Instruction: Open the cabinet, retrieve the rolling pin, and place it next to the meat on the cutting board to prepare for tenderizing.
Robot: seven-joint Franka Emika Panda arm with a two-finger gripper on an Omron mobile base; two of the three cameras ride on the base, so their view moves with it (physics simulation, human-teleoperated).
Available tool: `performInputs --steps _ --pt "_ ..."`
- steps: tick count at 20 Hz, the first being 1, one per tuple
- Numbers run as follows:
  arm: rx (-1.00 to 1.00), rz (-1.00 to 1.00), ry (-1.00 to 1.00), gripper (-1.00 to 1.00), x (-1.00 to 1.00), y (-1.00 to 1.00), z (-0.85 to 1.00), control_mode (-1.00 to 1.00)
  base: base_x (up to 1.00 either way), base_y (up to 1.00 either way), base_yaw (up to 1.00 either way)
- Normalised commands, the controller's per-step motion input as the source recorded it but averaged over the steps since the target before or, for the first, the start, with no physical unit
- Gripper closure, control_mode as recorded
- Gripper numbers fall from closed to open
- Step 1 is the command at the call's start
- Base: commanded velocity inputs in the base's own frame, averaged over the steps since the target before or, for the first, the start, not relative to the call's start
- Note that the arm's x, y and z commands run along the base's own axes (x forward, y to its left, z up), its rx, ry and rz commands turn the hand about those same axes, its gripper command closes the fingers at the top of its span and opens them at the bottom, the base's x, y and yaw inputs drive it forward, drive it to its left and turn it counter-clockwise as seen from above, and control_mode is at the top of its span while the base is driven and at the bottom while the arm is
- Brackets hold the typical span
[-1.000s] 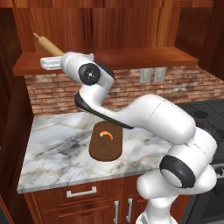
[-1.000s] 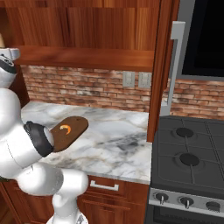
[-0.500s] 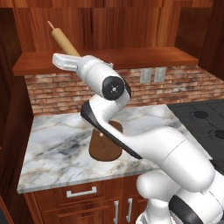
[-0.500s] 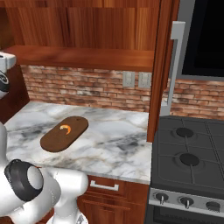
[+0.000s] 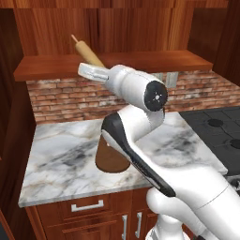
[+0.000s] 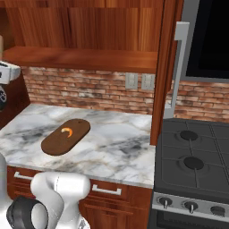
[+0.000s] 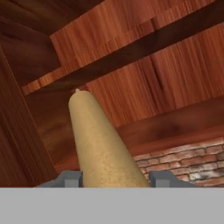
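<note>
My gripper (image 5: 95, 69) is shut on the rolling pin (image 5: 86, 50), a light tan wooden cylinder that slants up and to the left in front of the open cabinet (image 5: 112, 28). In the hand view the rolling pin (image 7: 98, 144) runs away from me between the two fingertips (image 7: 70, 179). The dark brown cutting board (image 6: 65, 136) lies on the marble counter (image 6: 116, 147) with the small orange meat (image 6: 67, 132) on it. In the left base view my arm covers the upper right part of the cutting board (image 5: 108, 161).
The cabinet's lower shelf (image 5: 140, 61) juts out above the brick wall. An open cabinet door (image 6: 164, 67) with a long silver handle (image 6: 179, 67) stands edge-on beside the stove (image 6: 192, 165). Drawers with short handles (image 5: 86, 205) sit under the counter.
The gripper has carried the rolling pin to the right and slightly lower, away from the cabinet's left side. The arm's elbow has swung down and forward.
</note>
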Motion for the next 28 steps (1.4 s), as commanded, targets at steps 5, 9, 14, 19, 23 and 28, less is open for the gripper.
performInputs --steps 5,9,14,19,23,28 --pt "-0.05 0.00 0.24 1.00 -0.39 -0.52 0.00 -1.00 0.00 0.00 0.00" --pt "-0.05 0.00 0.20 1.00 -0.46 -0.48 -0.07 -1.00 0.00 0.00 0.00" --pt "-0.05 0.04 0.13 1.00 -0.60 -0.40 -0.20 -1.00 0.00 0.00 0.00" --pt "-0.07 0.10 0.04 1.00 -0.72 -0.24 -0.43 -1.00 0.00 0.00 0.00" --pt "-0.06 0.11 0.00 1.00 -0.72 -0.18 -0.52 -1.00 0.00 0.00 0.00" --pt "-0.04 0.12 0.06 1.00 -0.26 -0.19 -0.43 -1.00 0.00 0.00 0.00"
